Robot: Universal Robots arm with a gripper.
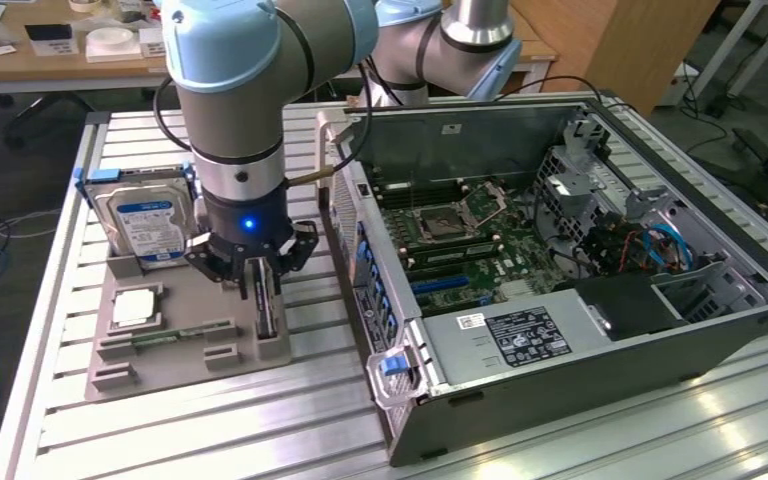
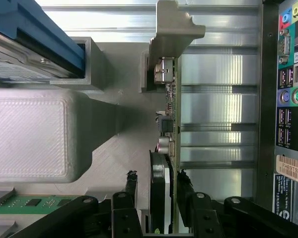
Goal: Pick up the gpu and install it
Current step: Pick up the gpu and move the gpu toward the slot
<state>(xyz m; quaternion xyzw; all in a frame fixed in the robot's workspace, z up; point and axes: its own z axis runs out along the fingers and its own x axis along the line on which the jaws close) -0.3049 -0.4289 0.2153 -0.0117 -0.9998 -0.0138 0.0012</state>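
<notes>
Your gpu [image 1: 267, 312] stands on its long edge in a slot of the grey printed holder [image 1: 177, 365]. The holder sits on the slotted aluminium tabletop [image 1: 224, 430], just beside the open computer case [image 1: 558, 400]. The hard drive [image 1: 147, 215] stands in its own pocket at the far end of the same holder.

The end effector [image 2: 157, 184] is down over the card with its fingers [image 2: 131, 186] spread to either side of it. In the wrist view one finger sits almost against the green board edge. On the other side a strip of holder shows between finger and card, so I'd call this a straddle, not a pinch.

Expect the card to be light and stiff, but fragile. It is a thin board with small parts and connectors along it, and a bent metal bracket [image 2: 174, 25] at one end. That bracket probably makes that end the heavier one, so a hold too far from it may let the card swing.

Take it across its two flat faces, along the upper edge. Set the pads on the black block rather than on the small parts. Judging by the exterior view, the fingers sit toward one end of the card, not over its middle.

The faces look smooth, so a light squeeze might slip. Too hard a squeeze could crack solder joints.
</notes>
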